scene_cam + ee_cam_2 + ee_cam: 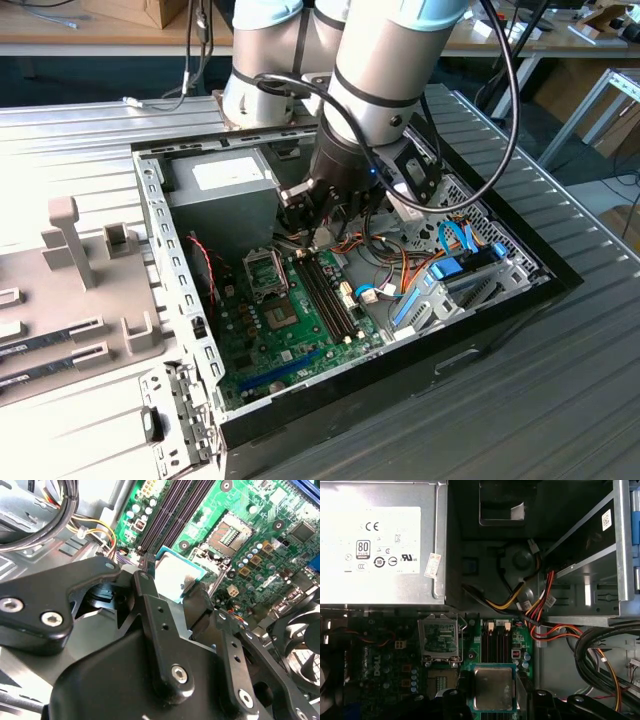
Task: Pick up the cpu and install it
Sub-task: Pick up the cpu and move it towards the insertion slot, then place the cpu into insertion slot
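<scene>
My black end effector [171, 587] clamps the cpu [493, 687]: flat square, matte silver top, thin green rim, over green motherboard [290, 340] near 1 metal socket frame [439, 639].

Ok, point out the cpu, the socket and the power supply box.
cpu [493, 687], first wrist view, centre of its silver top.
socket [440, 639], first wrist view, middle inside its metal frame.
power supply box [382, 542], first wrist view, its white label.

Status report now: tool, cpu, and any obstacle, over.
Tool shut on cpu. Cpu over memory slots, not seated. Socket open, nothing seen blocking it.
</scene>
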Action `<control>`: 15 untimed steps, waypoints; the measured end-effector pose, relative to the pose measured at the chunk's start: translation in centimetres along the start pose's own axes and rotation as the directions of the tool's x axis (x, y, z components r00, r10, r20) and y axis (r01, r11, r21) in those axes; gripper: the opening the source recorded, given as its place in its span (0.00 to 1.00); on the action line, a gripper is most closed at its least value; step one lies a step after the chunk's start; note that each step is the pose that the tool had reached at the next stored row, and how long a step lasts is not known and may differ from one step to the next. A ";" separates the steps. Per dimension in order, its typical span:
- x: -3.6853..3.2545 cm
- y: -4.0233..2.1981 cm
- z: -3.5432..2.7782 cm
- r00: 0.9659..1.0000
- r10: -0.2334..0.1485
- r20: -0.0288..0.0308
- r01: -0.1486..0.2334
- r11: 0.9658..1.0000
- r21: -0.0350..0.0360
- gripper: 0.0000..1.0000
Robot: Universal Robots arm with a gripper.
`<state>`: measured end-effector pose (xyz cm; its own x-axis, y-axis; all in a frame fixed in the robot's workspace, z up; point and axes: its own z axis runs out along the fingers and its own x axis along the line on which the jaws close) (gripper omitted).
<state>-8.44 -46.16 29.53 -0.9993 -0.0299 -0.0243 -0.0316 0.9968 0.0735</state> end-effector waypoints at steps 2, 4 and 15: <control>0.01 -0.25 0.01 1.000 0.000 0.000 0.000 1.000 0.000 0.47; 0.02 -0.39 0.01 1.000 0.000 0.000 0.000 1.000 0.000 0.47; 0.24 -0.45 0.04 1.000 0.000 0.000 0.000 1.000 0.000 0.47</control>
<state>-8.66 -46.62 29.46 -0.9993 -0.0298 -0.0243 -0.0315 0.9968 0.0735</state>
